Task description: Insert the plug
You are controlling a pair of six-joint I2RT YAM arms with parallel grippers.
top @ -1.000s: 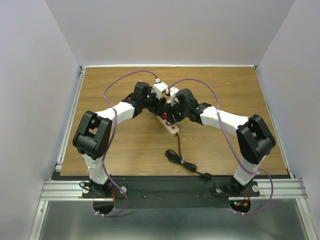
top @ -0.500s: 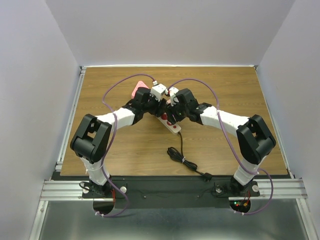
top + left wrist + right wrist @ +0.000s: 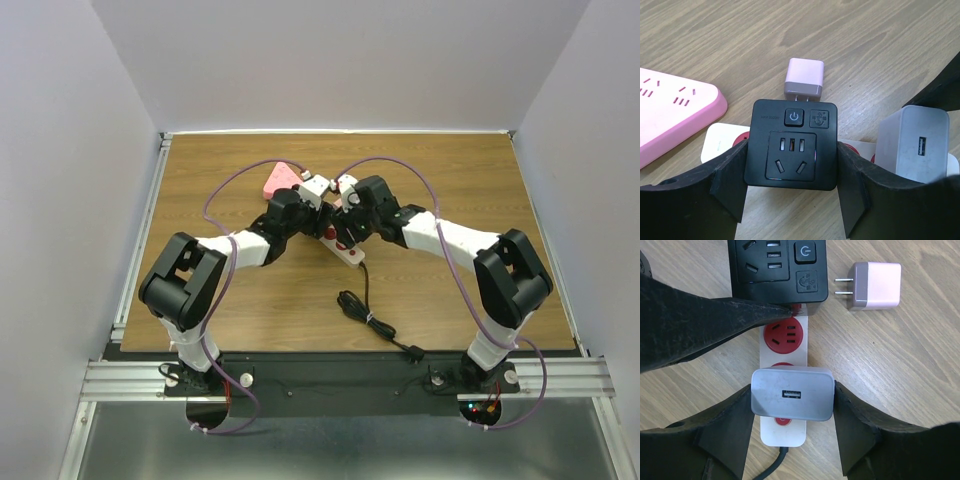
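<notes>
A white power strip with red sockets lies mid-table. My right gripper is shut on a grey USB charger and holds it directly over the strip's near sockets; its prongs are hidden. My left gripper is shut on a black cube adapter that sits on the strip's far end. The grey charger also shows in the left wrist view. Both grippers meet over the strip in the top view, left and right.
A small pink charger lies on its side on the wood just beyond the black adapter. A pink power strip lies behind the left wrist. The white strip's black cable coils toward the table's near edge.
My left arm has swung lower and nearer, uncovering the pink power strip behind it. The right arm and the white strip have barely shifted.
</notes>
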